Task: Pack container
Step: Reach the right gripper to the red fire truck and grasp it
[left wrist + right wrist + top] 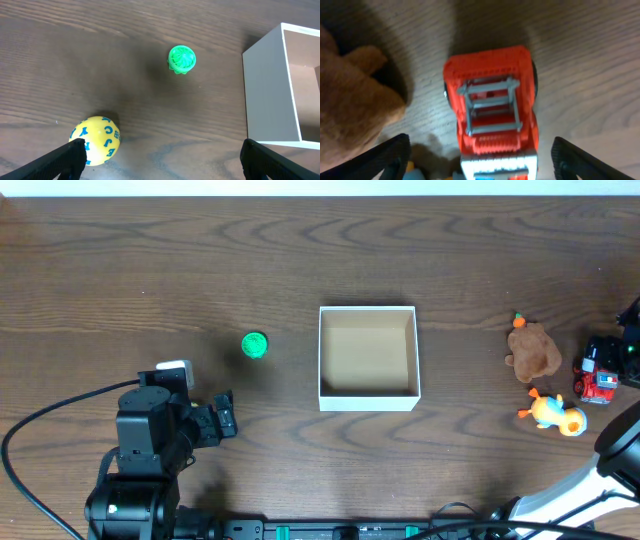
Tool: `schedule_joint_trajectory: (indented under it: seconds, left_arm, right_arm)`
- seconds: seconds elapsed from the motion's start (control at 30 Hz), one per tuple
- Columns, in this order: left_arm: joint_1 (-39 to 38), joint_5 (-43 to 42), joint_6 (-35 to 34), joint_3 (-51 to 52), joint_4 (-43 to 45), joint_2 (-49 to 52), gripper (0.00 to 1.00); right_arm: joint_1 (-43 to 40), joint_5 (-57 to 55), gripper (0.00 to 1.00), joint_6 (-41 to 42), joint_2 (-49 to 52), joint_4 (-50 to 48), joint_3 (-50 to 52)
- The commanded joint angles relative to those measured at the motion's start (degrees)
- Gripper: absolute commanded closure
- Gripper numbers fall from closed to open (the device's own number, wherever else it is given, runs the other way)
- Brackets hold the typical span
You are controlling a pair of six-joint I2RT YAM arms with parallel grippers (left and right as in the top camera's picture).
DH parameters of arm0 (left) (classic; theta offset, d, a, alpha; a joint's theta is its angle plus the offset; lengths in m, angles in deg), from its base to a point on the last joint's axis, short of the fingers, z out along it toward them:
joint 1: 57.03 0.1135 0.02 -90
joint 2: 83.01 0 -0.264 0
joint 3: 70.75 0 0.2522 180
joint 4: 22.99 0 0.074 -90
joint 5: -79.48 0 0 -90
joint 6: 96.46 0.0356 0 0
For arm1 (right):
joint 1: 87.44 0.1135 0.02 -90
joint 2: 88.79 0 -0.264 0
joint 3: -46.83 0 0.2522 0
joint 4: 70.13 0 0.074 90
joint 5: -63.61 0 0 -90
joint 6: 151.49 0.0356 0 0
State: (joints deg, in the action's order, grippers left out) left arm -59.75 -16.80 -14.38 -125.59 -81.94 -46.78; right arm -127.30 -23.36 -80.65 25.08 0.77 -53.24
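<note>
Container [367, 394]: square white box, thin walls, tan cardboard-coloured inside. Open top, upright, flat on dark wood tabletop. Nothing visible inside. Sits just right of centre in overhead frame. In left wrist view, corner and white side wall [267, 95] fill right edge of frame.

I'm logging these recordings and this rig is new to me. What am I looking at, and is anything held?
Two robot arms with two-finger grippers share a table. One picture looks down from above; the others come from wrist cameras. The white container sits empty mid-table. The left gripper, open, faces a green toy and a yellow lettered ball. The right gripper, open, hangs over a red toy truck beside a brown plush and a toy duck. Nothing is held.
</note>
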Motion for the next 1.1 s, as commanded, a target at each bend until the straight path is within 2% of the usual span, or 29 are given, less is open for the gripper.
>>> schedule_joint_trajectory:
  seconds: [0.0, 0.2, 0.5, 0.73, 1.07]
  left_arm:
    - [0.2, -0.6, -0.6, -1.2, 0.0, 0.0, 0.02]
    - [0.2, -0.6, -0.6, -1.2, 0.0, 0.0, 0.02]
    - [0.2, -0.6, -0.6, -1.2, 0.0, 0.0, 0.02]
    - [0.2, -0.6, -0.6, -1.2, 0.0, 0.0, 0.02]
    - [0.2, -0.6, -0.6, -1.2, 0.0, 0.0, 0.02]
  right_arm:
    - [-0.6, 0.2, 0.14, -0.6, -0.3, -0.8, -0.9]
    - [-1.1, 0.2, 0.26, -0.6, -0.3, -1.3, -0.9]
    - [-1.1, 0.2, 0.28, -0.7, -0.3, -1.5, 0.3]
    - [-1.1, 0.2, 0.34, -0.7, -0.3, -1.7, 1.7]
    - [-1.1, 0.2, 0.47, -0.6, -0.3, -1.7, 1.7]
